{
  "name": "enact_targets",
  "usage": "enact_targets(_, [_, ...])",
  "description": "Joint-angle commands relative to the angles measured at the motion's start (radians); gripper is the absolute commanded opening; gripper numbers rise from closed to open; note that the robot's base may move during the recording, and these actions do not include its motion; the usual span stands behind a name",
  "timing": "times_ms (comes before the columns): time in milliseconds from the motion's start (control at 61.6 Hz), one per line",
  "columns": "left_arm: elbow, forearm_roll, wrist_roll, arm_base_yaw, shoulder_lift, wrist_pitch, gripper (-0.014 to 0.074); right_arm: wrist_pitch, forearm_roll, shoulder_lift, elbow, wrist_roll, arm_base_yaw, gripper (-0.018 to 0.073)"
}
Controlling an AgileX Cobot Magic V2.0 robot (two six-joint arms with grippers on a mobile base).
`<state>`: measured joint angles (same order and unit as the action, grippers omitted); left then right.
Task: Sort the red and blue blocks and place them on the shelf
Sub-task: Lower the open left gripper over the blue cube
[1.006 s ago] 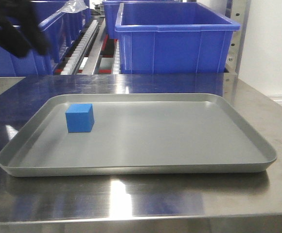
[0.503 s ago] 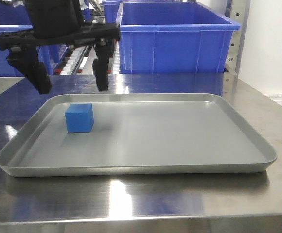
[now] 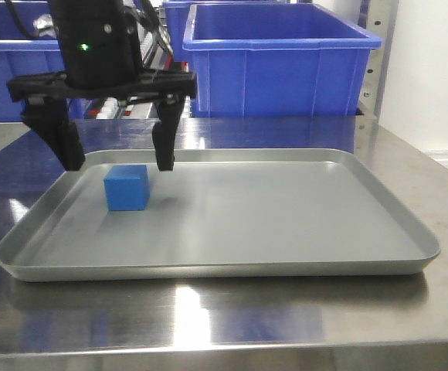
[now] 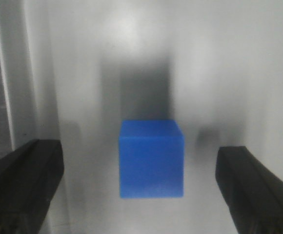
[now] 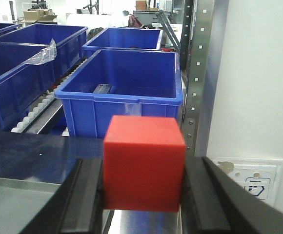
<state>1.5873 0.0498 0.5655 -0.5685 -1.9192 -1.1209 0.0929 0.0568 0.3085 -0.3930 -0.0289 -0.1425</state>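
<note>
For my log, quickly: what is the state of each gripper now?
Left gripper: open, over the blue block.
Right gripper: shut on the red block.

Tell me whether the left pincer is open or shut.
Open: the left pincer straddles the blue block, with clear gaps on both sides.

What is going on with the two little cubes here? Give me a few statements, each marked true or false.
1. The blue cube sits in the grey tray. True.
2. The left jaws are shut on the blue cube. False: they are open, one on each side of it, with a gap on both sides.
3. The right jaws hold a red cube. True.
4. The red cube lies in the tray. False: it is clamped between the right jaws, and the tray holds only the blue cube.
5. A blue bin stands behind the tray. True.
</note>
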Motion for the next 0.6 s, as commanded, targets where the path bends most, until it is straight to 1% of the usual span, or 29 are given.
enact_targets(0, [0.03,-0.002,0.009,-0.009,0.038,0.01,0.0659,-0.093,0.0,0.005,-0.027,-0.009,0.005,0.0257])
enact_targets(162, [0.03,-0.016,0.009,-0.009,0.022,0.01,0.0599,-0.093,0.0,0.005,-0.027,-0.009,0.005,0.0257])
enact_targets(292, [0.03,-0.034,0.009,-0.009,0.022,0.01,0.0534,-0.093,0.0,0.005,-0.027,-0.009,0.005,0.0257])
enact_targets(341, [0.03,-0.05,0.009,-0.009,0.022,0.009,0.0498,-0.093,0.0,0.005,-0.027,-0.009,0.005,0.0257])
enact_targets(438, [0.03,-0.05,0.009,-0.009,0.022,0.009,0.0441,-0.093,0.0,0.005,-0.027,-0.009,0.005,0.0257])
enact_targets(584, [0.03,-0.05,0.009,-0.009,0.022,0.005,0.0326,-0.093,0.0,0.005,-0.027,-0.009,0.005,0.0257])
